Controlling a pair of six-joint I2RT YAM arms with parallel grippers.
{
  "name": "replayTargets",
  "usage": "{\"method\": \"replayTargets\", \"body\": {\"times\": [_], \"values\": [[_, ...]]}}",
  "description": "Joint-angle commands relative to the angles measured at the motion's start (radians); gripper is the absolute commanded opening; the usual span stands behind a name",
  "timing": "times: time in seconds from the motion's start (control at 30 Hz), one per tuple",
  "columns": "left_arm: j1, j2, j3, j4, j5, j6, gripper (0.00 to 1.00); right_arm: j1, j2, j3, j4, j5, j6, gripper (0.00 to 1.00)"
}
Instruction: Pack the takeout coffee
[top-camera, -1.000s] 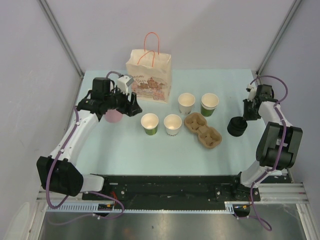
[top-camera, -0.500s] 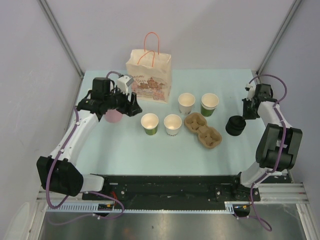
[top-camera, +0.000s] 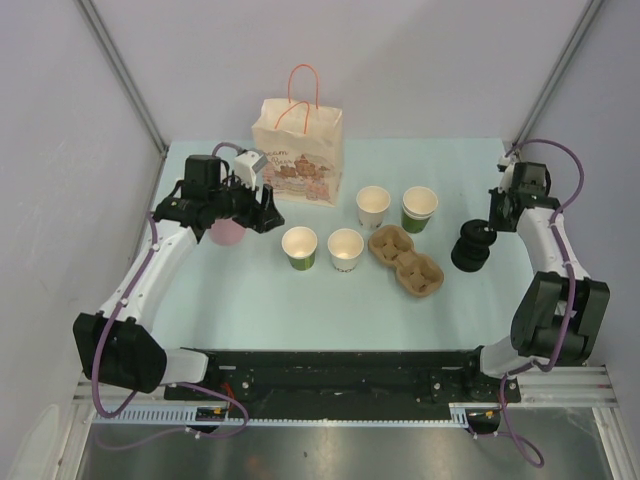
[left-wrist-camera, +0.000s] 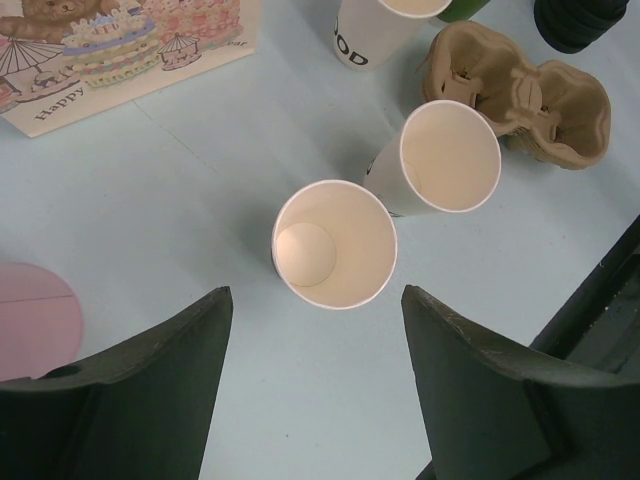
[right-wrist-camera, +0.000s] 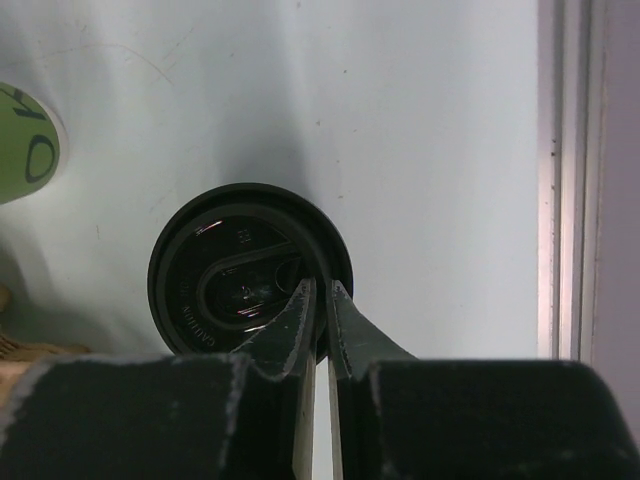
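Note:
No takeout coffee shows in any view; every cup here is lidless. A black lid (right-wrist-camera: 240, 275) hangs above a small black stack (top-camera: 468, 252) at the right of the table. My right gripper (right-wrist-camera: 322, 300) (top-camera: 482, 232) is shut on that lid's near rim, one finger inside it and one outside. My left gripper (left-wrist-camera: 316, 292) (top-camera: 262, 208) hangs open over the table's left, holding nothing. Just ahead of its fingers stands a green cup with a white inside (left-wrist-camera: 335, 245) (top-camera: 299, 247), and beside that a white cup (left-wrist-camera: 440, 160) (top-camera: 345, 248).
Another white cup (top-camera: 373, 206) and green cup (top-camera: 419, 209) stand further back. A brown pulp tray (top-camera: 405, 260) lies between cups and lids. A paper bag (top-camera: 297, 138) stands at the back, and a pink round thing (top-camera: 228, 232) sits under the left arm. The table's metal edge (right-wrist-camera: 565, 170) runs right of the lids.
My right gripper has closed onto the lid's rim, and the black stack has shifted slightly left and now has one lid lifted off it. The left arm has not moved.

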Motion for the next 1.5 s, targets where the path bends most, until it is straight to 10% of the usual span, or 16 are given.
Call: {"method": "replayTargets", "body": {"times": [0.0, 0.27, 0.77, 1.07, 1.47], "values": [[0.008, -0.037, 0.017, 0.007, 0.011, 0.066, 0.75, 0.014, -0.116, 0.012, 0.019, 0.045, 0.051, 0.00], [0.021, -0.056, -0.016, 0.009, -0.023, 0.086, 0.75, 0.158, -0.303, 0.012, 0.039, 0.104, 0.122, 0.00], [0.114, -0.135, -0.154, 0.004, -0.090, 0.112, 0.75, 1.063, -0.082, 0.220, 0.141, 0.332, 0.207, 0.00], [0.148, -0.158, -0.190, 0.004, -0.099, 0.112, 0.75, 1.148, 0.301, 0.526, 0.085, 0.276, 0.118, 0.00], [0.153, -0.128, -0.192, 0.005, -0.079, 0.114, 0.75, 1.109, 0.345, 0.492, 0.123, 0.202, 0.143, 0.00]]}}
